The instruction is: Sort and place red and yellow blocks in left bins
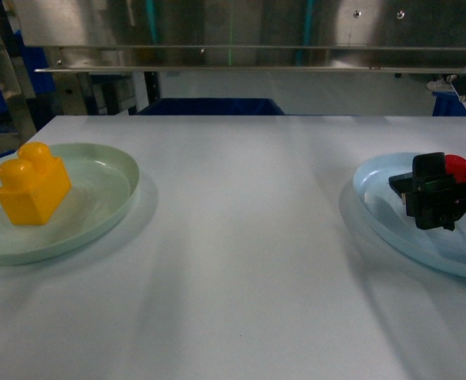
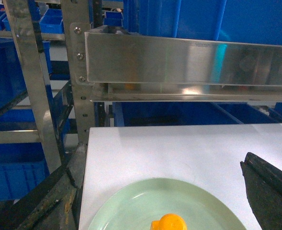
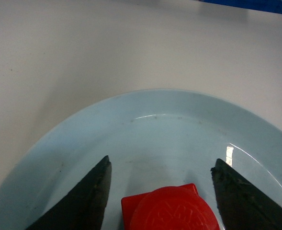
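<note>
My right hand (image 3: 160,191) hangs low over the pale blue plate (image 3: 179,129), its two dark fingers (image 3: 83,201) spread wide apart. The small red brick (image 3: 167,211) sits between them on the plate, its single round stud facing up; in the right wrist view there is a clear gap on each side, so neither finger touches it. In the head view my right hand (image 1: 434,194) shows as a black block over the near-left part of that plate (image 1: 375,178), with the red brick (image 1: 456,165) peeking out just behind it. The plate lies on the white counter (image 1: 248,237) at its right side.

My left hand is barely seen: only a dark fingertip (image 2: 270,184) at the right edge of the left wrist view and another worn dark piece at the lower left. I cannot tell whether that hand is spread or closed. It holds nothing that I can see. Below it lies the pale green plate (image 2: 131,211), and the top stud of the orange-yellow brick (image 2: 169,223) shows at the bottom edge.

In the head view the orange-yellow two-stud brick (image 1: 33,184) stands upright on the pale green plate (image 1: 110,170) at the counter's left side, well apart from the red one. Beyond the far edge of the counter a blue crate (image 1: 209,106) is visible under a steel shelf rail (image 1: 248,59); more blue crates (image 2: 11,177) stand on the metal rack to the left.
</note>
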Robot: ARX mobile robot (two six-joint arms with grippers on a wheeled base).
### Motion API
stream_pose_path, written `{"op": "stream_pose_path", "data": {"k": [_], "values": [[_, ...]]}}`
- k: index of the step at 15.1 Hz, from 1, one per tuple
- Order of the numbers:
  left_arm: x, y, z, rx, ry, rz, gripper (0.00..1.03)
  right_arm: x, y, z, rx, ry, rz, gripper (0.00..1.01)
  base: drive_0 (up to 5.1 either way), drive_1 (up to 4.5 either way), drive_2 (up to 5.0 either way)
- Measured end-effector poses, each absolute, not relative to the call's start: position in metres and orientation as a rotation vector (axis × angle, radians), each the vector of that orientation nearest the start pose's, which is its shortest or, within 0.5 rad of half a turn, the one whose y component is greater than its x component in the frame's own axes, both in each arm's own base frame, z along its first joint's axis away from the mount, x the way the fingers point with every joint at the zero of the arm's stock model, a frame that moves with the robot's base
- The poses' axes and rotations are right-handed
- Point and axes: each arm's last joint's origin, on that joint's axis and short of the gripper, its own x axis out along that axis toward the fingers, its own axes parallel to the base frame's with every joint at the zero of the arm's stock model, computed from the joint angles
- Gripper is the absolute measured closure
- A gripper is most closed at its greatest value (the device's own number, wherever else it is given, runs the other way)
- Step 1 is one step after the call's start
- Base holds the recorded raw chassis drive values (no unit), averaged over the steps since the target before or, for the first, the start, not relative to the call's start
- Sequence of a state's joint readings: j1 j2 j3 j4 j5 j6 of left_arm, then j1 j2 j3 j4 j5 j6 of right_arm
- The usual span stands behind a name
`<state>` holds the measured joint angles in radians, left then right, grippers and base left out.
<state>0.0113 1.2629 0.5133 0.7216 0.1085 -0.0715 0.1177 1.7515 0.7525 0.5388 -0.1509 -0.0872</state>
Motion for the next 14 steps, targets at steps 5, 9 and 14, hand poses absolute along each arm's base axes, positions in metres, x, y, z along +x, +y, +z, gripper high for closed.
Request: {"op": "stream_pose_path", "data": {"k": [5, 9, 14], "values": [[0.257, 0.000, 0.229, -0.073, 0.031, -0.096, 0.05, 0.333, 0.043, 0.147, -0.072, 0.426, 0.285, 0.71, 0.0, 0.00, 0.0], [0.257, 0.000, 0.229, -0.073, 0.031, -0.096, 0.05, 0.310, 0.033, 0.187, 0.002, 0.378, 0.272, 0.72, 0.0, 0.00, 0.0], [0.257, 0.000, 0.229, -0.073, 0.031, -0.096, 0.05, 0.213, 0.017, 0.260, 0.012, 0.217, 0.201, 0.72, 0.0, 0.00, 0.0]]}}
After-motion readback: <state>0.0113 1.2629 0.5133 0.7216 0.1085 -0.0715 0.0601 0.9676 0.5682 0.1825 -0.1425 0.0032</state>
